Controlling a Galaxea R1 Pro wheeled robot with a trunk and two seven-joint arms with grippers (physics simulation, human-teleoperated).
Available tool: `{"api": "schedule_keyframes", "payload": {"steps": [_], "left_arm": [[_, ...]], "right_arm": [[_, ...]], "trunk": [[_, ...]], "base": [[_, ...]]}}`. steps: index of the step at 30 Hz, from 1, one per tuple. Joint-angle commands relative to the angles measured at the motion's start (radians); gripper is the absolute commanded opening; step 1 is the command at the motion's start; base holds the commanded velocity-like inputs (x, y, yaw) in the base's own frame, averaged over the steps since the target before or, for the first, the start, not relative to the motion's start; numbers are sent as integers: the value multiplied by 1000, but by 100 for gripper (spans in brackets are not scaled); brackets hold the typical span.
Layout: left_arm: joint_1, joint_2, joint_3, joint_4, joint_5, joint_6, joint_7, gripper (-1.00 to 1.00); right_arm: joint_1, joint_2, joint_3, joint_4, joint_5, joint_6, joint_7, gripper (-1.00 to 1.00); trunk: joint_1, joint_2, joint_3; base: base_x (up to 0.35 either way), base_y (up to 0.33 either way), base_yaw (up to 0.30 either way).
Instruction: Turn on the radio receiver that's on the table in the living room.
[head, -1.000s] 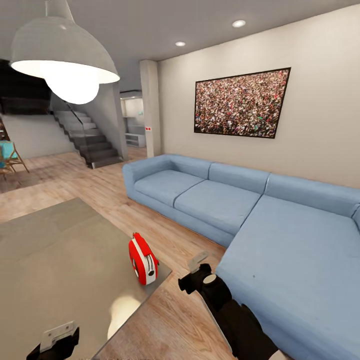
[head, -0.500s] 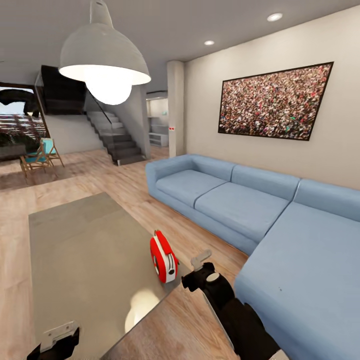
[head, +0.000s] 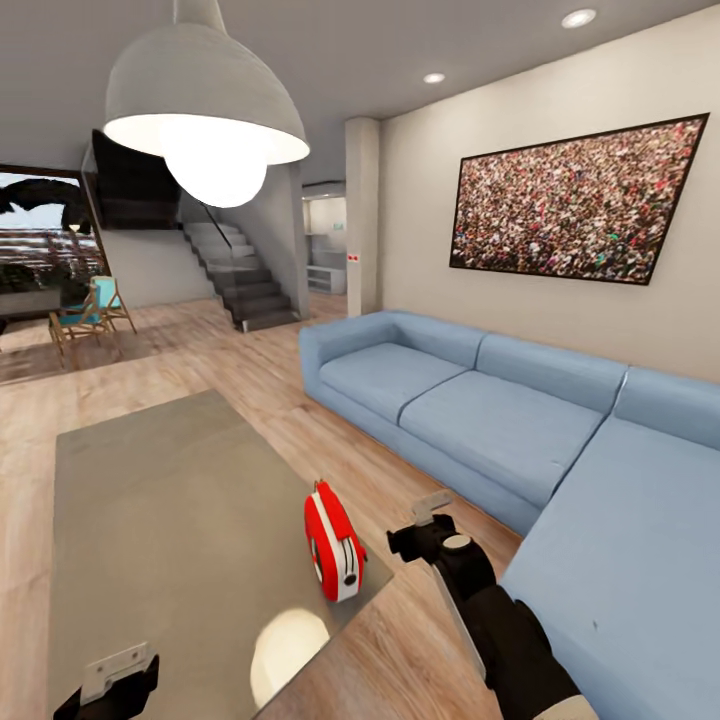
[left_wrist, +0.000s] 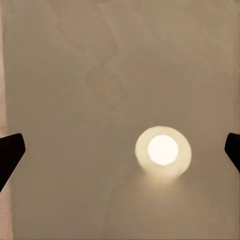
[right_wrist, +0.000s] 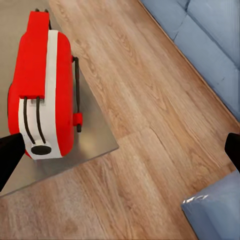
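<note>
The red radio receiver (head: 333, 545) with its white band stands upright near the close right corner of the low grey-beige table (head: 150, 500). In the right wrist view the radio receiver (right_wrist: 42, 97) shows its thin handle and a dark round dial. My right gripper (head: 420, 520) hangs open just right of the radio, over the wood floor beside the table corner; its dark fingertips (right_wrist: 10, 160) stand far apart with nothing between them. My left gripper (head: 110, 682) is open low over the table top (left_wrist: 75, 75), its fingertips (left_wrist: 9, 155) at the picture's edges.
A large blue sectional sofa (head: 500, 420) runs along the right, with a narrow strip of plank floor (right_wrist: 150, 115) between it and the table. A grey dome pendant lamp (head: 205, 100) hangs above; its reflection (left_wrist: 162, 152) glares on the table. Stairs (head: 240, 280) and chairs (head: 85, 315) lie far back.
The head view has swung and come nearer, so the whole room has shifted and the radio sits lower in the picture. The right gripper stays just right of the radio.
</note>
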Motion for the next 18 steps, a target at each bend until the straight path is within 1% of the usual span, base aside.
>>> {"api": "schedule_keyframes", "payload": {"steps": [1,6,12,18], "left_arm": [[0,0,0,0,0,0,0,100],[0,0,0,0,0,0,1,100],[0,0,0,0,0,0,1,100],[0,-1,0,0,0,0,2,100]], "right_arm": [[0,0,-2,0,0,0,0,100],[0,0,-3,1,0,-1,-1,100],[0,0,5,1,0,1,-1,100],[0,0,44,2,0,1,-2,100]], "trunk": [[0,0,0],[0,0,0],[0,0,0],[0,0,0]], "base": [[65,0,0],[42,0,0],[223,0,0],[38,0,1]]}}
